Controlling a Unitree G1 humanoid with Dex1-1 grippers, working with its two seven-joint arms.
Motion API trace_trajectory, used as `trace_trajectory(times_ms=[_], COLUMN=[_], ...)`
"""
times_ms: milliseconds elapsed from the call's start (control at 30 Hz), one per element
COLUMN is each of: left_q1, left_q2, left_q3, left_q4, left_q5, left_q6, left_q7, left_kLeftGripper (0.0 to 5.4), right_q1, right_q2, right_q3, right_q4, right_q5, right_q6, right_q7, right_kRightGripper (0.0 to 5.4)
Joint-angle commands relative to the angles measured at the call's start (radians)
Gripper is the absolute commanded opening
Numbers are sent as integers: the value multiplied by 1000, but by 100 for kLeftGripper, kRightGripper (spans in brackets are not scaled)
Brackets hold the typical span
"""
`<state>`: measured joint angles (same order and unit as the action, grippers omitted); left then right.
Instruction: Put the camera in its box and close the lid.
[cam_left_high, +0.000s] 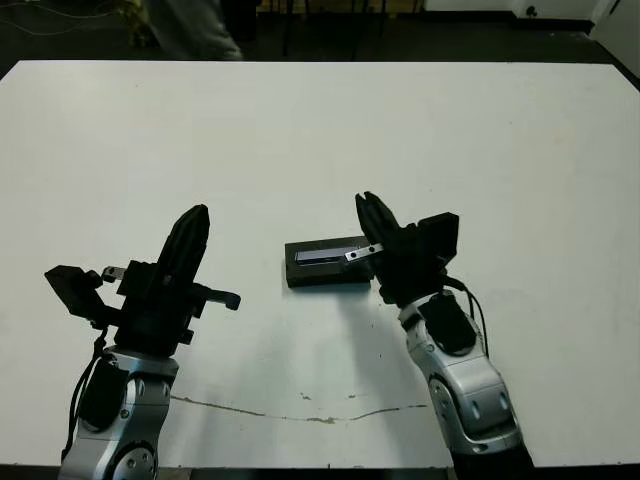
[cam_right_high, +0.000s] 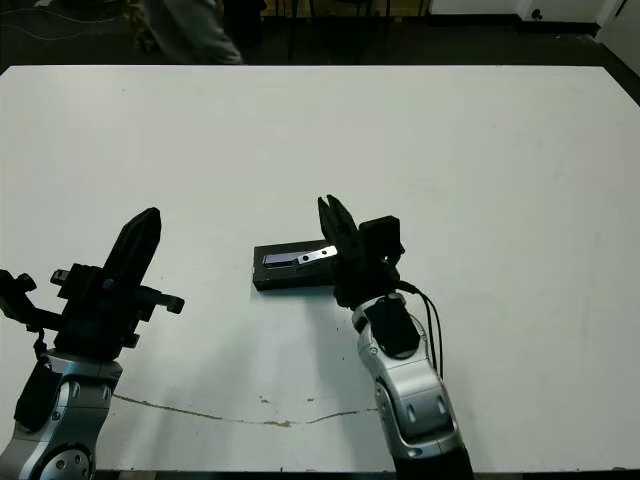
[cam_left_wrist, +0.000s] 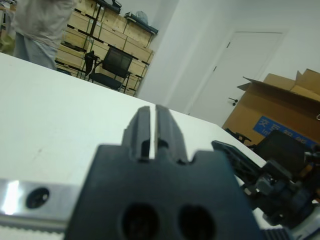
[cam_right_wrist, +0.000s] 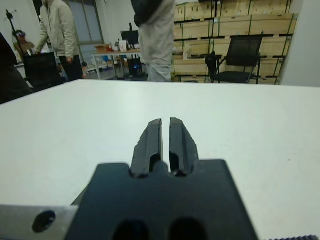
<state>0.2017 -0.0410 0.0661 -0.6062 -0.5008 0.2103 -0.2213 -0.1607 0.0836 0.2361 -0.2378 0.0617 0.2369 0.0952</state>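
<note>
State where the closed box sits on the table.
In the head views, the box with its lid on lies near the table's middle, just left of the right gripper.

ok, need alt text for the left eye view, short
A closed black box, its lid bearing a greyish glossy strip, lies mid-table on the white table, with the right tool raised just beside its right end, fingers together. The left tool is raised well to the left, also shut and empty.
</note>
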Motion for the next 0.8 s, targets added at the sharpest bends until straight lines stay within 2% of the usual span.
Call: trace_trajectory(times_ms=[33,400,700,800], left_q1=[12,9,14,14], left_q2=[13,14,14,18], left_q3=[-10,-38,-41,-45], left_q4=[2,-12,-29,-24], left_q5=[-1,19,9,23], left_q6=[12,-2,13,1], left_q7=[16,65,93,90], left_kLeftGripper=[2,2,2,2], right_q1=[-5,52,151,167], right_q2=[-2,-12,-49,-55], right_q3=[-11,13,25,29], right_q4=[50,140,172,154], right_q5=[-8,-32,-46,-52], right_q6=[29,124,97,114], right_q7=[-6,-6,14,11], right_kRightGripper=[0,0,0,0])
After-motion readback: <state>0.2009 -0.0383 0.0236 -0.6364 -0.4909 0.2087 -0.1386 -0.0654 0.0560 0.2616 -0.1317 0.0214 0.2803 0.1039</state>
